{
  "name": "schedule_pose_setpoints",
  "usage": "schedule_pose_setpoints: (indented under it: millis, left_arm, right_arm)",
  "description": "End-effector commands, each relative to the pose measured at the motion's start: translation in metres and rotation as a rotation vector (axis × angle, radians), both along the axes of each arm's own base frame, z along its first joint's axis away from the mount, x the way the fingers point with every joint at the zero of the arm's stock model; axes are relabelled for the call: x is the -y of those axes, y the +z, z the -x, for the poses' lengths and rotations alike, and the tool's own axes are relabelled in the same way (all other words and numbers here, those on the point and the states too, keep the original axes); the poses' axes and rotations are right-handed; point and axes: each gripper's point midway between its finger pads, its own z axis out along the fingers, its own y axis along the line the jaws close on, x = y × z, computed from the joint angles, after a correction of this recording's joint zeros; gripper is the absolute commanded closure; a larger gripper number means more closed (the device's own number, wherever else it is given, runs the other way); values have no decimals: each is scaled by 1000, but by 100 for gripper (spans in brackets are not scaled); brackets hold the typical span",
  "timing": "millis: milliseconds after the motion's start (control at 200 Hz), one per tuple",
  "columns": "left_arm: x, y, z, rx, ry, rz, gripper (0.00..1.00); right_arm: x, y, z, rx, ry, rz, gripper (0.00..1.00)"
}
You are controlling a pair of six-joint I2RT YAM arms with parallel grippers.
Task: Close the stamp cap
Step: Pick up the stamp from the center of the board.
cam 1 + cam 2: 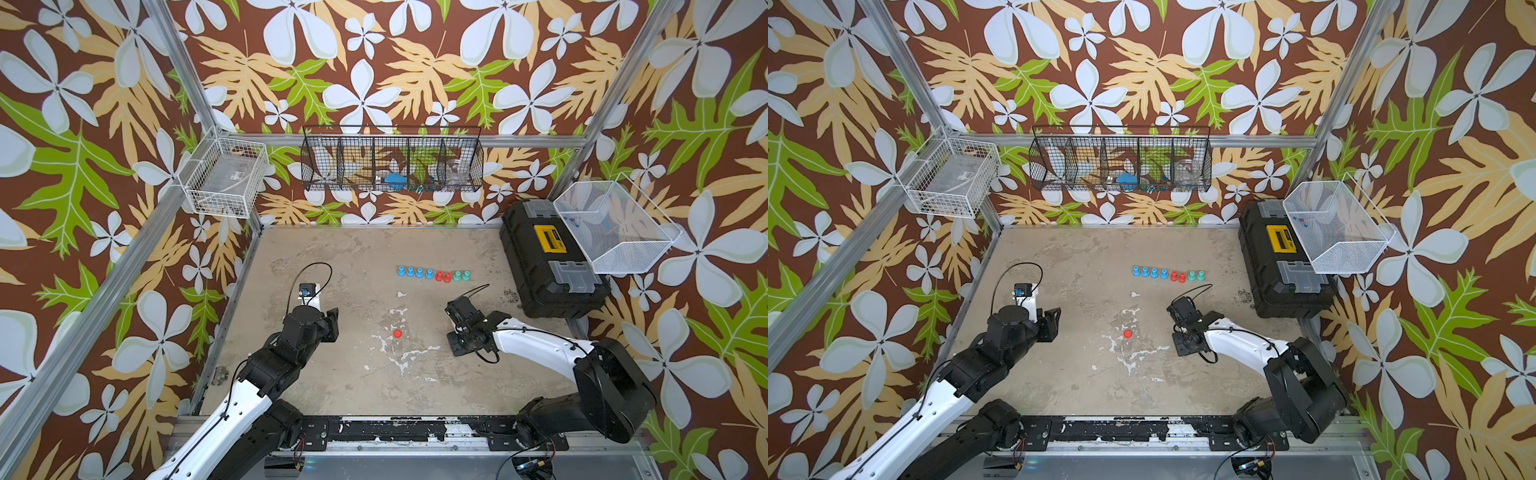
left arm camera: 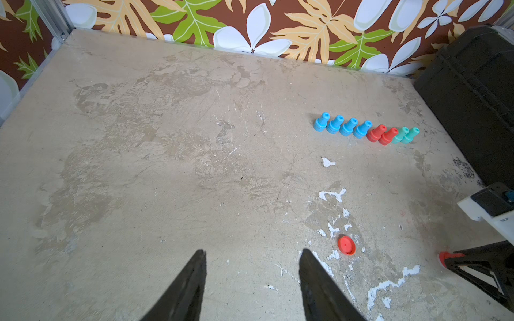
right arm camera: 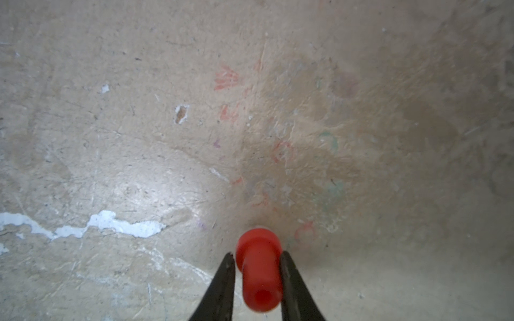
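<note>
Right gripper (image 3: 257,254) is closing on the narrow handle of a red stamp (image 3: 258,266), one black finger on each side of it. The stamp's wider base points down toward the worn table (image 1: 332,257), though whether the base touches the surface cannot be told. In the left wrist view a sliver of that base shows past the right gripper's fingers.

The red cap (image 1: 397,333) lies flat on the table, by itself, well apart from the stamp. It sits to the left of the right gripper, in the open stretch between the two arms, among white patches of chipped paint. Both top views show it there (image 1: 1128,333).

The left gripper (image 2: 253,251) hangs over the left part of the table with its fingers spread and nothing between them. The cap (image 2: 346,245) lies well to the right of its right finger and is not touching it.

Farther back, a row of stamps (image 1: 432,274) stands upright: four blue, two red and two green. A black toolbox (image 1: 548,266) sits at the far right.
</note>
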Motion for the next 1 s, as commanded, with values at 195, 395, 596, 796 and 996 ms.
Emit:
schedule_pose_setpoints:
  millis: [195,395,596,796,996]
  left_arm:
    - [0,2,-1,10,1,0,44]
    - [0,1,-2,8,1,-1,44]
    - [1,1,-2,6,0,-1,44]
    - [1,0,-2,5,0,-3,44]
    - [0,1,-2,7,2,0,44]
  right_arm:
    - [0,0,0,2,-4,-1,78]
    - [-2,4,0,11,3,-12,81]
    - [-12,17,-6,31,21,-40,81]
    - [-39,38,-20,69,68,-56,81]
    - [-84,51,-31,87,157,-46,81]
